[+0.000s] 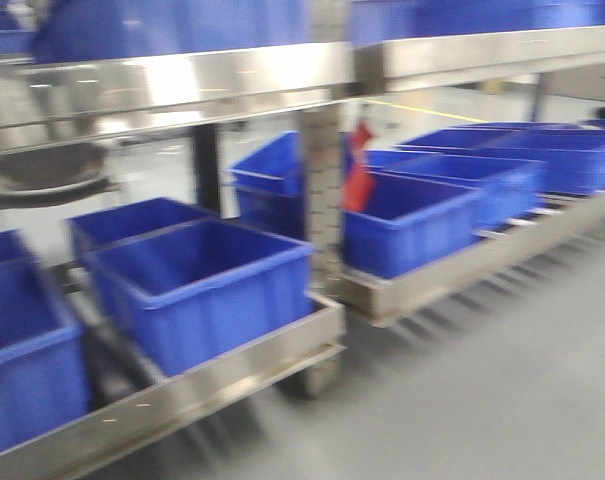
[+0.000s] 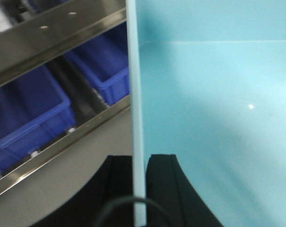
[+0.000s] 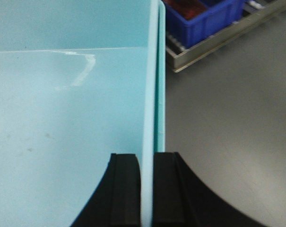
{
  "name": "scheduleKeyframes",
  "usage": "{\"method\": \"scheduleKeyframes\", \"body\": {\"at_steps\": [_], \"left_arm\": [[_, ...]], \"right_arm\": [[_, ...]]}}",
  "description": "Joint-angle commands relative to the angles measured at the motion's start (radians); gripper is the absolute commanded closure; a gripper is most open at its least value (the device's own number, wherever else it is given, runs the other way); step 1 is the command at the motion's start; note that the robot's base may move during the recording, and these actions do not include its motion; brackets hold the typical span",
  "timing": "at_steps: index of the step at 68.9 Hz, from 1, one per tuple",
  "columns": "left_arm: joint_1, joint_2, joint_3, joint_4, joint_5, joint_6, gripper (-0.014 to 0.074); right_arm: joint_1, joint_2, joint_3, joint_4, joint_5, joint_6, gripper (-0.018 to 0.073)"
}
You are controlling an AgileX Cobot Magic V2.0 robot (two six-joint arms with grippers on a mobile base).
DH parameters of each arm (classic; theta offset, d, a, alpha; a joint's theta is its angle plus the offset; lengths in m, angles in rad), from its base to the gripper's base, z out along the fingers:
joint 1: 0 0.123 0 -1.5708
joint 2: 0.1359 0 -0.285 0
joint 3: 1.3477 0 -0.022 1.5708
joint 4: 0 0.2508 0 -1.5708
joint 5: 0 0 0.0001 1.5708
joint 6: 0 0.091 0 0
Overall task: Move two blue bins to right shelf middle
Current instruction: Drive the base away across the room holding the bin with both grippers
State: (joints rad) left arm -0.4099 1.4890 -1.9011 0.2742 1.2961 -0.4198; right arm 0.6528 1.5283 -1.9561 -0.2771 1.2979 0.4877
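I see two stainless-steel racks standing on a grey floor (image 1: 482,400). The left rack's lower tier (image 1: 182,392) carries open dark blue bins (image 1: 202,290) side by side behind its front rail. The right rack's lower tier (image 1: 462,265) carries a further row of blue bins (image 1: 412,228). The right rack's tier above (image 1: 482,55) bears blurred blue tubs (image 1: 462,15).

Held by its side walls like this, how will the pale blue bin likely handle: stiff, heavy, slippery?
Probably light: the pale blue bin looks empty inside. Its glossy walls may slip in the left gripper and right gripper. The pinched wall looks thin, so it might flex somewhat.
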Motion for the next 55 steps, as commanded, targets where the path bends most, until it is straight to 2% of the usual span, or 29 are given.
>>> {"method": "scheduleKeyframes", "body": {"at_steps": [1, 55], "left_arm": [[-0.012, -0.017, -0.017, -0.042, -0.075, -0.008, 0.0707], [-0.012, -0.017, -0.017, -0.042, -0.075, -0.008, 0.0707]], "right_arm": [[0.008, -0.016, -0.012, 0.021, -0.077, -0.008, 0.0722], [0.008, -0.016, -0.012, 0.025, -0.077, -0.008, 0.0722]]}}
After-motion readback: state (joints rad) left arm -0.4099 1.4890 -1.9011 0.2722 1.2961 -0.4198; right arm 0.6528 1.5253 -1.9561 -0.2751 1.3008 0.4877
